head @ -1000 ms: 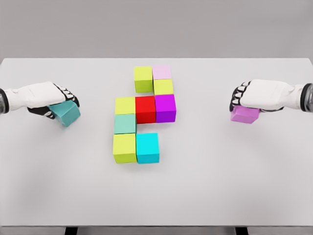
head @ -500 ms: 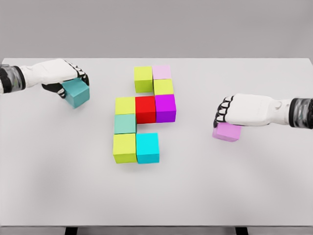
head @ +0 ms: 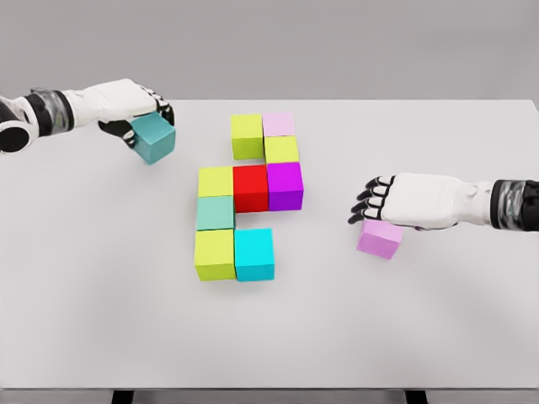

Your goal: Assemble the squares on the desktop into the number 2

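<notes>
White desktop spreads under me. My left hand grips a teal cube, up left of the half-built 2. My right hand, fingers spread, rests over a pink cube. Next, I judge, both cubes must slide in to finish the top and bottom bars.

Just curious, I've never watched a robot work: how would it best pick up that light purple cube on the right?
Light purple cube: pinch its two opposite flat side faces, coming from above. It sits flat and apart from the others, with free space all round.
</notes>
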`<state>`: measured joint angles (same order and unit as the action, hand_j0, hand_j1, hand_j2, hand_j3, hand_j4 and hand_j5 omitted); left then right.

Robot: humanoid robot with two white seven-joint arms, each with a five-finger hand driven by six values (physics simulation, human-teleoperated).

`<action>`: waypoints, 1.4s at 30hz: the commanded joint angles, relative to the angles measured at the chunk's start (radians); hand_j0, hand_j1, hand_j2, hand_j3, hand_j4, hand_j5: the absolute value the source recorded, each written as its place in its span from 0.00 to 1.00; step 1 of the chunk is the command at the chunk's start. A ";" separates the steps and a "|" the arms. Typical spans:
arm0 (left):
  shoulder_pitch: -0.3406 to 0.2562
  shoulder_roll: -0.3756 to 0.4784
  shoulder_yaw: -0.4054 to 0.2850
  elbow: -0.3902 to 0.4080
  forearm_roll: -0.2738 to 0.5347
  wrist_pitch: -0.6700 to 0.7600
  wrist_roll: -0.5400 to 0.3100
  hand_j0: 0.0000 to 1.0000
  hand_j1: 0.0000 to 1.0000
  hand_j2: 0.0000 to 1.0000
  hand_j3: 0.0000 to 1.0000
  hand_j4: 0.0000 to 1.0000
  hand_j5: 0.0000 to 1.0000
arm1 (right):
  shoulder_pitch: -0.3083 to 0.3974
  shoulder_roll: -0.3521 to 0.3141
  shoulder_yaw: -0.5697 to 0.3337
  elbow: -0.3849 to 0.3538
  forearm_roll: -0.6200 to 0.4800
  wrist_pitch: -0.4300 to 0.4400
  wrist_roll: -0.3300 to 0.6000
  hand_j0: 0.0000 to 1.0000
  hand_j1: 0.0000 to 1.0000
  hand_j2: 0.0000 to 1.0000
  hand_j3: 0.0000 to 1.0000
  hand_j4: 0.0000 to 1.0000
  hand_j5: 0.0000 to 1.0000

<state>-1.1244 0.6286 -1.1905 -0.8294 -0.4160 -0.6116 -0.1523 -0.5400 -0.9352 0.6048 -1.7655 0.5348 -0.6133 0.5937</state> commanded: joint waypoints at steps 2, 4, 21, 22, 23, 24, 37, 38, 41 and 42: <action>-0.008 -0.041 0.003 0.049 -0.004 0.001 -0.001 0.52 0.52 0.52 0.52 0.52 0.52 | -0.002 -0.014 -0.019 0.003 -0.019 0.002 0.000 1.00 1.00 1.00 1.00 1.00 1.00; -0.012 -0.055 0.005 0.065 -0.004 0.001 0.000 0.52 0.52 0.52 0.52 0.52 0.52 | 0.002 -0.017 -0.112 0.018 -0.022 0.002 0.000 1.00 1.00 1.00 1.00 1.00 1.00; -0.046 -0.145 0.008 0.219 -0.040 0.001 0.000 0.77 0.77 0.77 0.77 0.77 0.77 | -0.135 -0.172 0.121 0.193 -0.029 0.002 -0.002 1.00 1.00 1.00 1.00 1.00 1.00; -0.046 -0.145 0.006 0.219 -0.040 0.001 0.000 0.81 0.81 0.81 0.81 0.81 0.81 | -0.201 -0.166 0.202 0.233 -0.029 0.002 -0.003 1.00 1.00 1.00 1.00 1.00 1.00; -0.046 -0.145 0.006 0.219 -0.040 0.001 0.000 0.85 0.85 0.85 0.85 0.85 0.85 | -0.247 -0.166 0.254 0.253 -0.029 0.002 -0.005 1.00 1.00 1.00 1.00 1.00 1.00; -0.046 -0.145 0.006 0.219 -0.040 0.001 0.000 0.89 0.89 0.89 0.89 0.89 0.89 | -0.285 -0.166 0.302 0.271 -0.030 0.002 -0.006 1.00 1.00 1.00 1.00 1.00 1.00; -0.063 -0.103 0.025 0.217 -0.046 0.001 0.000 1.00 1.00 1.00 1.00 1.00 1.00 | -0.354 -0.126 0.469 0.294 -0.024 0.002 0.002 1.00 1.00 1.00 1.00 1.00 1.00; -0.064 -0.096 0.022 0.216 -0.049 0.001 0.000 1.00 1.00 1.00 1.00 1.00 1.00 | -0.354 -0.126 0.474 0.293 -0.024 0.002 0.002 1.00 1.00 1.00 1.00 1.00 1.00; -0.068 -0.032 0.022 0.168 -0.139 0.001 -0.001 1.00 1.00 1.00 1.00 1.00 1.00 | -0.356 -0.125 0.478 0.294 -0.022 0.002 0.003 1.00 1.00 1.00 1.00 1.00 1.00; -0.068 -0.018 0.022 0.164 -0.168 0.001 -0.001 0.98 0.98 0.98 0.98 0.98 0.98 | -0.356 -0.123 0.478 0.294 -0.022 0.002 0.003 1.00 1.00 1.00 1.00 1.00 1.00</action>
<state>-1.1919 0.5766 -1.1729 -0.6469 -0.5419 -0.6117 -0.1531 -0.8958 -1.0600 1.0796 -1.4716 0.5142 -0.6127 0.5963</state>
